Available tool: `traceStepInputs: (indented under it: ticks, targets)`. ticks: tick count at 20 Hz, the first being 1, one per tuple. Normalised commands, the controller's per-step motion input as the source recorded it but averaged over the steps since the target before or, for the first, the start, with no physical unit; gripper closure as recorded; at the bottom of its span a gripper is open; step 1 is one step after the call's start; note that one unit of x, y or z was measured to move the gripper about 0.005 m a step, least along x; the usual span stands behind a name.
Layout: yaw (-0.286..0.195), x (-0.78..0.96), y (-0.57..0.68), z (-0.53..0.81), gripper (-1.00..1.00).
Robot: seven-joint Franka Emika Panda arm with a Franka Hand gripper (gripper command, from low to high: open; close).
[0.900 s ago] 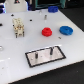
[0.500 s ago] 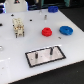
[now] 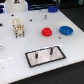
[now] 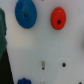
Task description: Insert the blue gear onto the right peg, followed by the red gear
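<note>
Lying flat on the white table [image 3: 15, 57], the blue gear [image 3: 66, 30] sits toward the exterior view's right, just beside the red gear [image 3: 48, 32] and well apart from the black plate [image 3: 44, 58], whose right peg [image 3: 51, 50] stands bare. The wrist view shows only one finger of the pincer, so I cannot tell whether it is spread or pressed together. The wrist camera looks straight down on both gears, suggesting the arm hangs above them
</note>
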Motion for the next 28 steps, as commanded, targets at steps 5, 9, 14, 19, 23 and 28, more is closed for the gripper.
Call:
traceStepInputs:
  ticks: [5,9,14,19,23,28]
  targets:
    - [0.0,-0.05,0.5,-0.27,-1.0]
    - [0.0,-0.03,0.41,-0.36,-1.0]
    - [0.0,-0.04,0.37,-0.4,-1.0]
    - [0.0,-0.09,0.28,-0.44,-1.0]
    - [0.0,-0.17,0.05,-0.49,-1.0]
    - [0.0,-0.25,-0.11,-0.5,-1.0]
